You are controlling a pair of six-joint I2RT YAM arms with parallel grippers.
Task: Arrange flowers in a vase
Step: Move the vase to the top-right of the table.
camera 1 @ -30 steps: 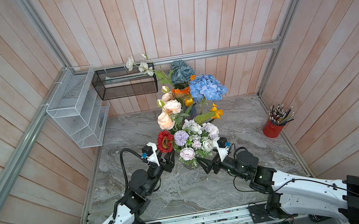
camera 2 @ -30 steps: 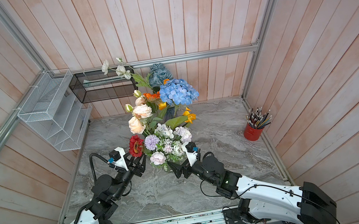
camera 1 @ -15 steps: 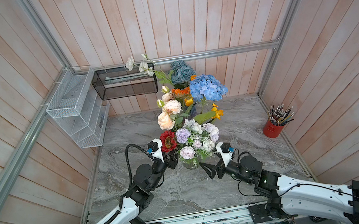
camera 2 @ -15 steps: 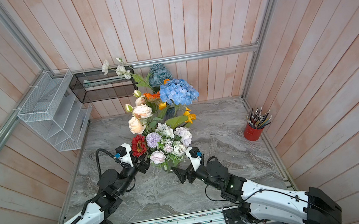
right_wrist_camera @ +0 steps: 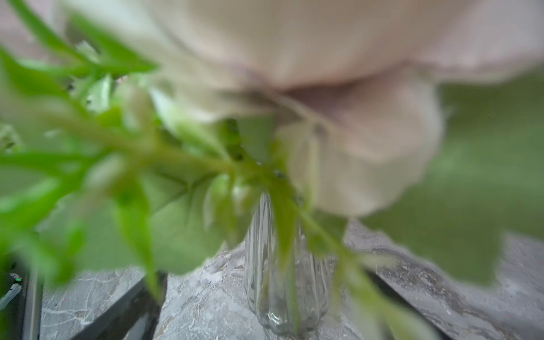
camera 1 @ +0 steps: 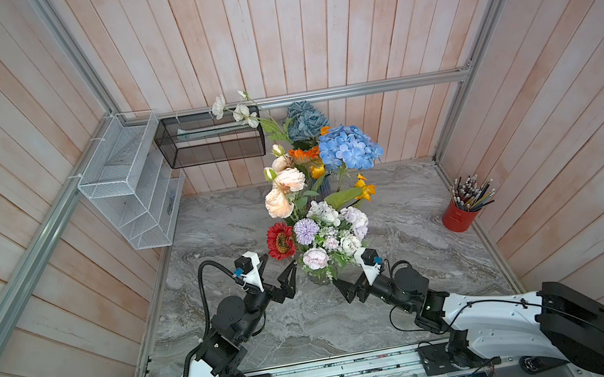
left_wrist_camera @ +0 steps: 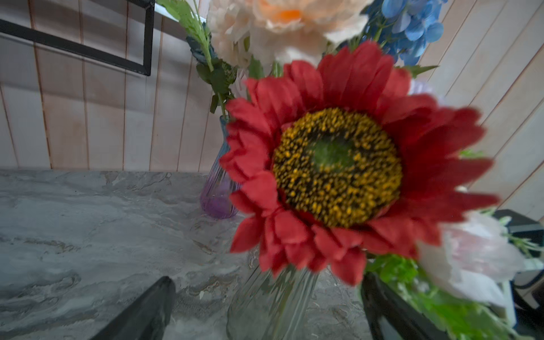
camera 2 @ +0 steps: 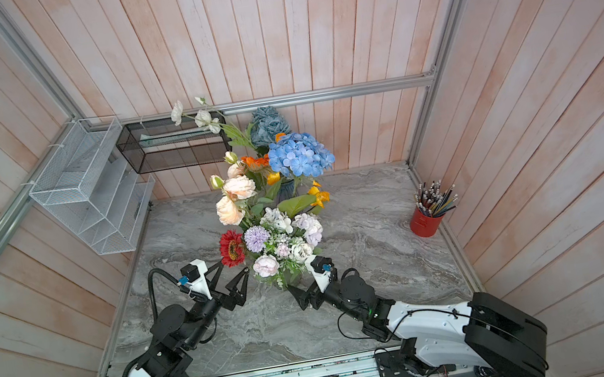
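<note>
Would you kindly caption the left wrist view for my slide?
Red flower close-up over a clear vase, purple vase behind.

sunflower (left_wrist_camera: 338, 164) red, centre yellow-speckled | hydrangea (camera 1: 350, 148) blue | table (camera 1: 313, 329) grey-veined | cup (camera 1: 458, 218) red

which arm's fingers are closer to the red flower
Left. The left fingers sit right by the red flower; the right fingers sit across the glass vase from it.

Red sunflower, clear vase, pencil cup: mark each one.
red sunflower (left_wrist_camera: 335, 164): left wrist view, yellow centre.
clear vase (right_wrist_camera: 262, 279): right wrist view, ribbed glass body.
pencil cup (camera 1: 458, 216): a top view, red side wall.
</note>
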